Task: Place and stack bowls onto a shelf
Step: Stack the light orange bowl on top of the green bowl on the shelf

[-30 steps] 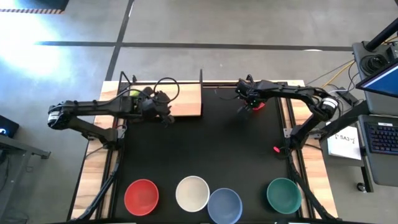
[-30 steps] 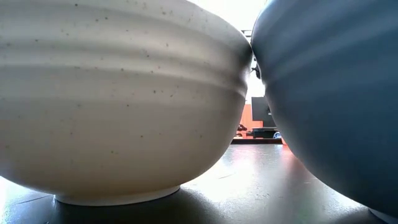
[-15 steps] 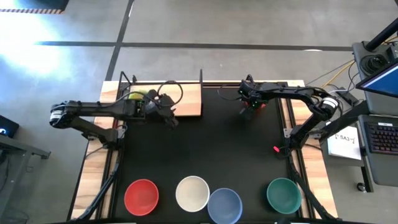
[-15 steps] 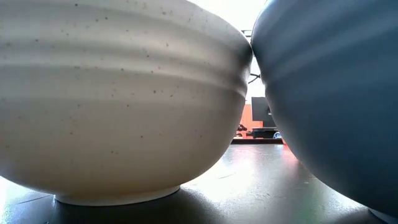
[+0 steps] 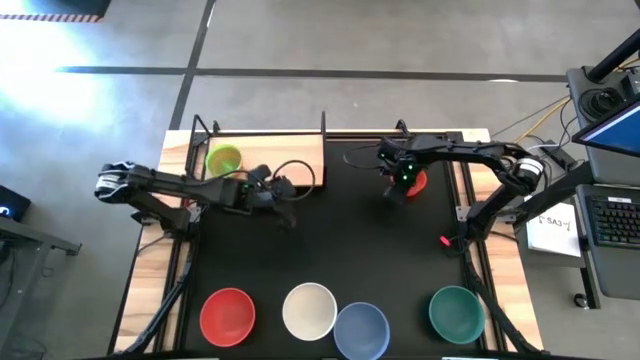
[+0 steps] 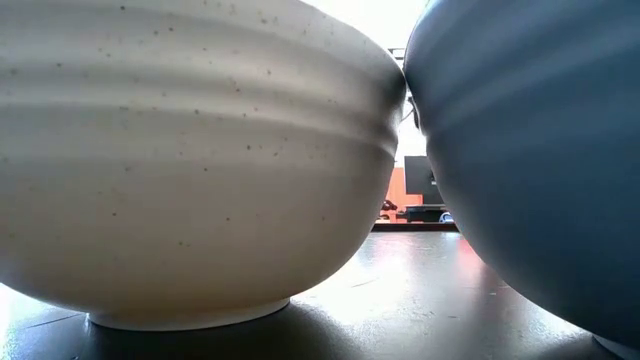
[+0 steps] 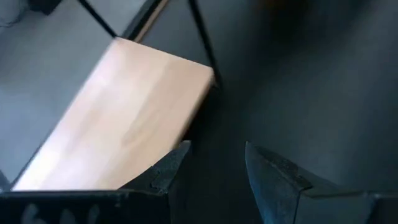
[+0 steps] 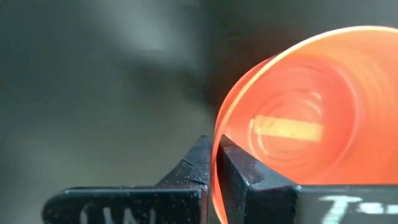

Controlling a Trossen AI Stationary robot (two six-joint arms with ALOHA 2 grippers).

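A small bright green bowl (image 5: 223, 158) stands on its base at the left end of the light-wood shelf (image 5: 285, 160), at the table's far edge. My left gripper (image 5: 285, 192) (image 7: 214, 165) is open over the black mat, just near-right of the shelf (image 7: 124, 127), with nothing between its fingers. Toward the far right, my right gripper (image 5: 400, 182) (image 8: 214, 155) is shut on the small orange-red bowl (image 5: 416, 182). The other small bowls do not show. My right gripper pinches the orange-red bowl's rim (image 8: 216, 140) on its left side. One finger is inside the bowl and one outside. The fingers slant down from above. Whether the bowl's base is off the mat cannot be told.
Four larger bowls stand in a row along the near edge: red (image 5: 227, 315), white (image 5: 309, 310) (image 6: 180, 160), pale blue (image 5: 361, 330) (image 6: 540, 150) and teal (image 5: 457, 312). Thin black frame rods (image 5: 323, 125) rise at the shelf's ends. The mat's middle (image 5: 330, 240) lies bare.
My left gripper has drawn back from the shelf toward the table's right and near edge, leaving the green bowl standing in full view on the shelf. My right gripper has come a little toward the near edge and taken hold of the orange-red bowl's rim.
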